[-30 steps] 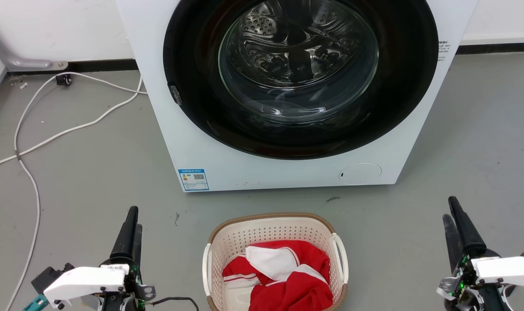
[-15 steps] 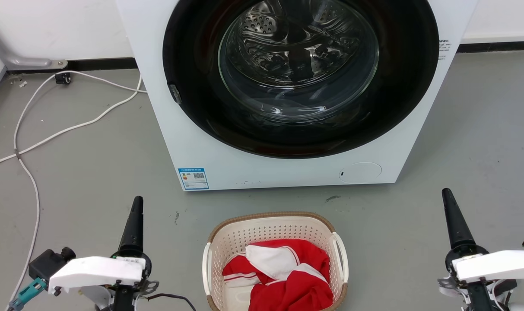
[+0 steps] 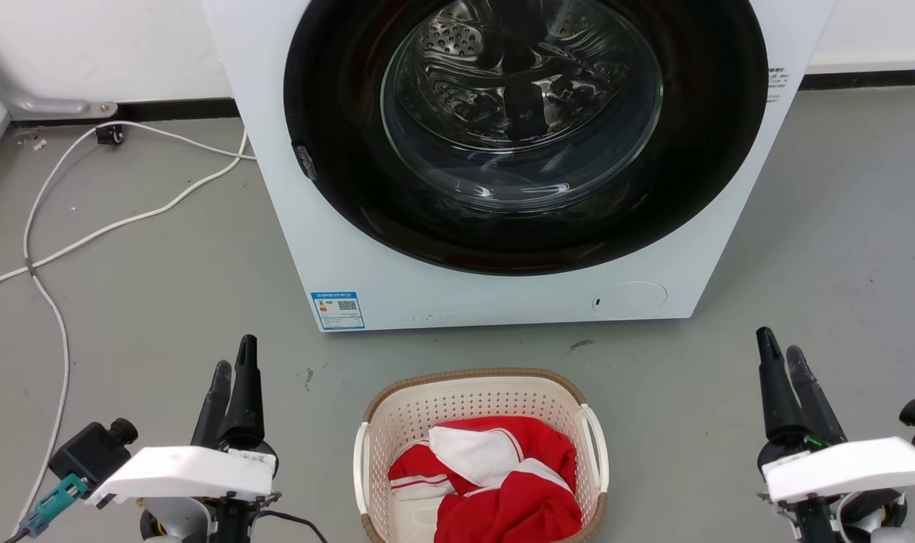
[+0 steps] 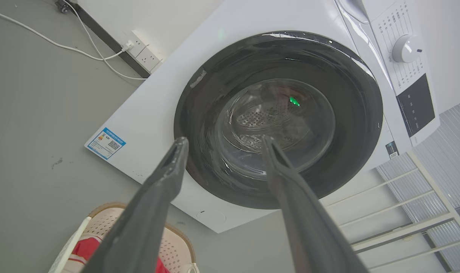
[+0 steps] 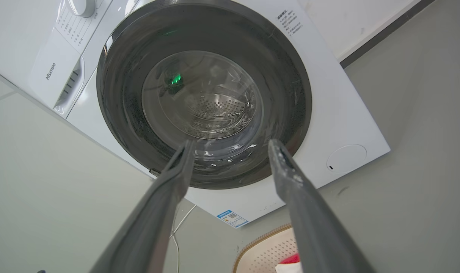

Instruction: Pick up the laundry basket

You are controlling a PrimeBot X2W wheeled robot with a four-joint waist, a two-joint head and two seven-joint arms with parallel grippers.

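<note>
Both grippers had moved up a little, and across the gray floor [image 3: 163, 302] lay a white cord [image 3: 29, 264], then the left gripper [image 3: 234, 353], fingers spread, then the laundry basket [image 3: 472, 375] before the washing machine [image 3: 502, 302], handles [image 3: 600, 452] left and right, long side unclear, then the right gripper [image 3: 778, 341], fingers spread.

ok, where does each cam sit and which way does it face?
Head view: on the head, facing forward and down at the washing machine and laundry basket; left gripper lower left, right gripper lower right.
Left wrist view: on the left wrist, facing along its parted fingers to the machine's door.
Right wrist view: on the right wrist, likewise, along its parted fingers.
Shared: all three show the door and basket.
</note>
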